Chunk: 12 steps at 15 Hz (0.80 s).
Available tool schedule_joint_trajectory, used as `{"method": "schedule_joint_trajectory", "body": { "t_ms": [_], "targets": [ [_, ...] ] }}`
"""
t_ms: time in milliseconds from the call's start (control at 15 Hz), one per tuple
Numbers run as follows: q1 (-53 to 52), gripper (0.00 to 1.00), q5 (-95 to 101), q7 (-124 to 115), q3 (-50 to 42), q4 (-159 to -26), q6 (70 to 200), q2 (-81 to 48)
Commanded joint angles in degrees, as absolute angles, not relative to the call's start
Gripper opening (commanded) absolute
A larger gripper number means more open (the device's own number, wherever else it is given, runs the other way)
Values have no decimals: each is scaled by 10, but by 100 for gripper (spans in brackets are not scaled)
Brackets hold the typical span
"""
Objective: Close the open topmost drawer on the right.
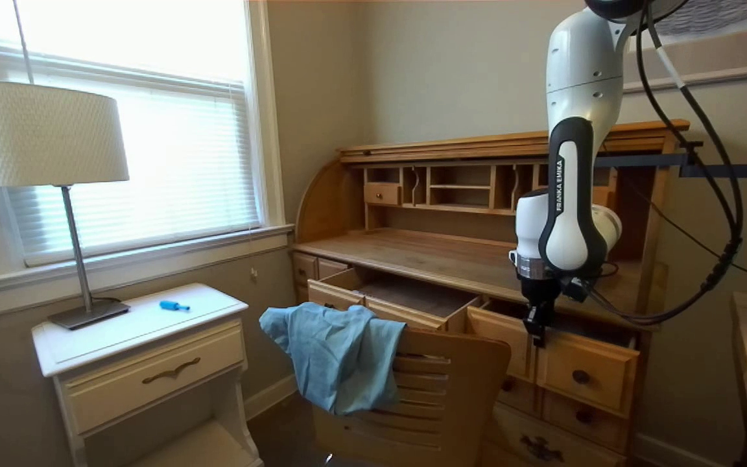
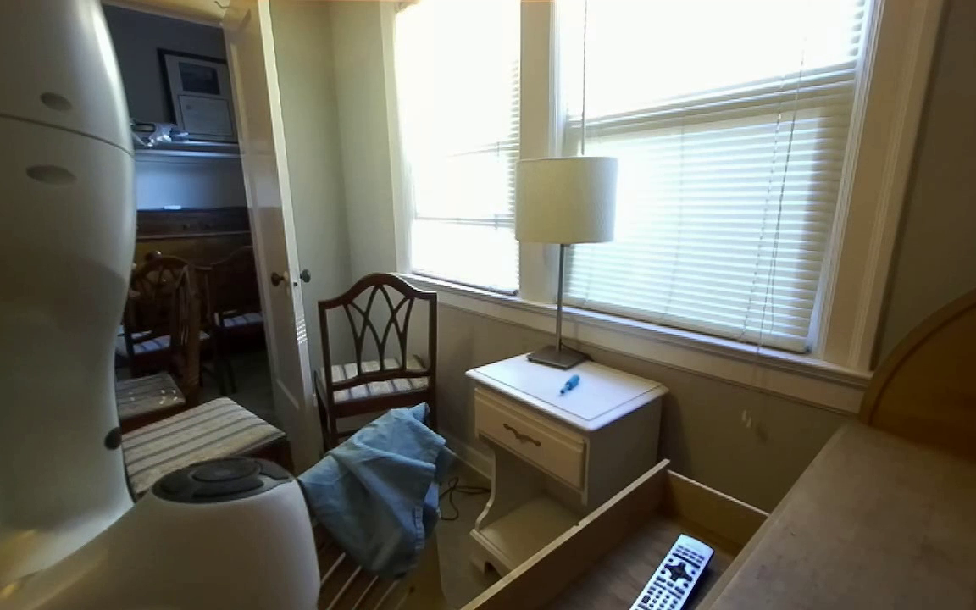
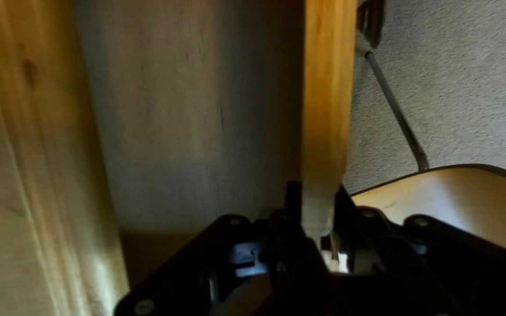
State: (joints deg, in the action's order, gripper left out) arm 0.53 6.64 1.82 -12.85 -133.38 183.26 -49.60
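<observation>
Grip on, push to come!

The drawer [image 1: 587,373] stands open under the right end of the counter [image 1: 412,250], its inside in plain sight, and the gripper [image 3: 318,196] looks pinched tight on the drawer's front! Hold done, I'd judge; push and release remain.

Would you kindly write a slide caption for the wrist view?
The hand straddles the front of an open wooden drawer, grey floor beyond at upper right.
</observation>
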Motion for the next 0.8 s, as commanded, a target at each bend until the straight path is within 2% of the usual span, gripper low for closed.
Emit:
{"method": "schedule_joint_trajectory", "body": {
  "t_ms": [0, 200, 267, 467, 533, 667, 733],
  "targets": [
    [-14, 5, 36, 5, -191, -1318, 1831, -530],
    [-10, 5, 36, 5, -187, -1318, 1823, -528],
    [-13, 43, 37, 6, -187, -1319, 1815, -524],
    [-10, 44, 44, 14, -174, -1341, 1800, -486],
    [-17, 47, 43, 9, -181, -1349, 1793, -472],
    [-31, 61, 43, 4, -199, -1359, 1777, -451],
    [-40, 15, 43, -2, -198, -1369, 1775, -438]
  ]
}}
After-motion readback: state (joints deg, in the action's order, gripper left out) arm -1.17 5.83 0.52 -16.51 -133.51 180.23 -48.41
